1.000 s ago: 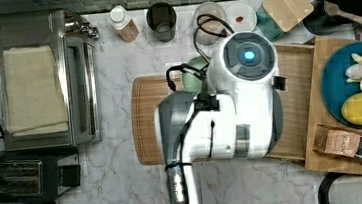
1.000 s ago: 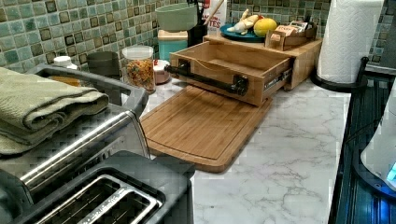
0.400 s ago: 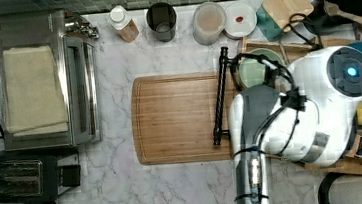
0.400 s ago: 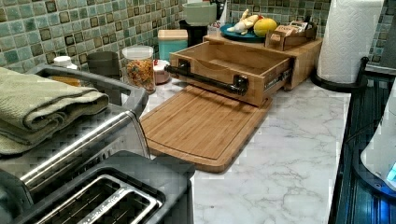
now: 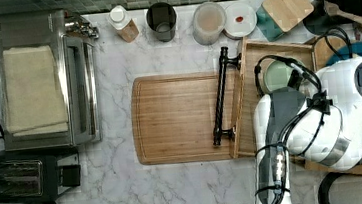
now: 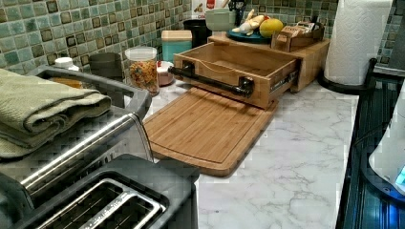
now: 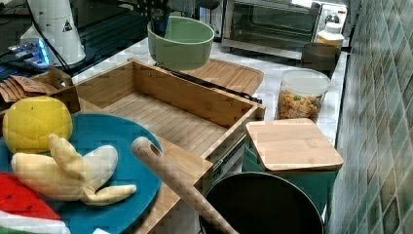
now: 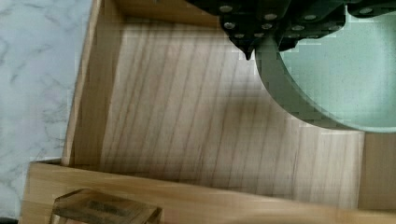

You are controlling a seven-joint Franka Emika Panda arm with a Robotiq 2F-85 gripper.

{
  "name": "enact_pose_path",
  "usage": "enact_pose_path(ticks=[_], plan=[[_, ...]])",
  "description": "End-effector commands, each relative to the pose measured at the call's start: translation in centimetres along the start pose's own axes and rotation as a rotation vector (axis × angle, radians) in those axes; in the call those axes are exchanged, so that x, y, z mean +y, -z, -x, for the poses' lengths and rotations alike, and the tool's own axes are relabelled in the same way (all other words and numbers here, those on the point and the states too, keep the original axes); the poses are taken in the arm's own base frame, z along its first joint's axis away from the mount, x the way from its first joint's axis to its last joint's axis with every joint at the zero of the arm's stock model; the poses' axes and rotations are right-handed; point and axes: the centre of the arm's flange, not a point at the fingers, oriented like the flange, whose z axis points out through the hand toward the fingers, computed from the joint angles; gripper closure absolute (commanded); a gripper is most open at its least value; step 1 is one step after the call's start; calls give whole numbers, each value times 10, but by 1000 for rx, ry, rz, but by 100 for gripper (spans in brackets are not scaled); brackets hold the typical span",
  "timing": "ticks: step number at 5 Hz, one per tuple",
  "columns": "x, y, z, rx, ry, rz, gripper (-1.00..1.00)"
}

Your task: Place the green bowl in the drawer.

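So the marble counter (image 5: pixel 177 192) is the big stage here, with a toaster oven (image 5: pixel 46 80) at the top view's left and a bamboo cutting board (image 5: pixel 180 117) in the middle, and the open drawer (image 7: pixel 160 117) sits right up against the board's edge with its black bar handle (image 5: pixel 221 95) facing it. The Panda arm (image 5: pixel 321 118) hangs over the drawer end of things, and the claw (image 8: pixel 261 44) is clamped on the rim of the green bowl (image 7: pixel 181 41), one finger inside and one outside as far as I can tell from the wrist view. The bowl is up in the air over the drawer, upright, well clear of the drawer floor, which looks bare. If I were doing this step I'd come straight down, keep the bowl level and away from the drawer's side walls, and only let go once the base is touching the wood, since a drop from that height could make it tip or bounce. The blue plate (image 7: pixel 104 161) with toy fruit is just beside the drawer, so no sideways swinging
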Motion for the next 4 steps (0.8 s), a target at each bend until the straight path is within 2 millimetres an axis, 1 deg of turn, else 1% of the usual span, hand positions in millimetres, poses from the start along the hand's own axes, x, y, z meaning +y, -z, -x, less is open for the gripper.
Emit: enact_pose_path(ticks=[1, 2, 3, 4], plan=[[14, -53, 8, 18, -118, -59, 100], [22, -80, -7, -25, -116, -2, 100], [43, -111, -12, -47, -123, -13, 100], [56, -126, -14, -25, -121, 1, 100]])
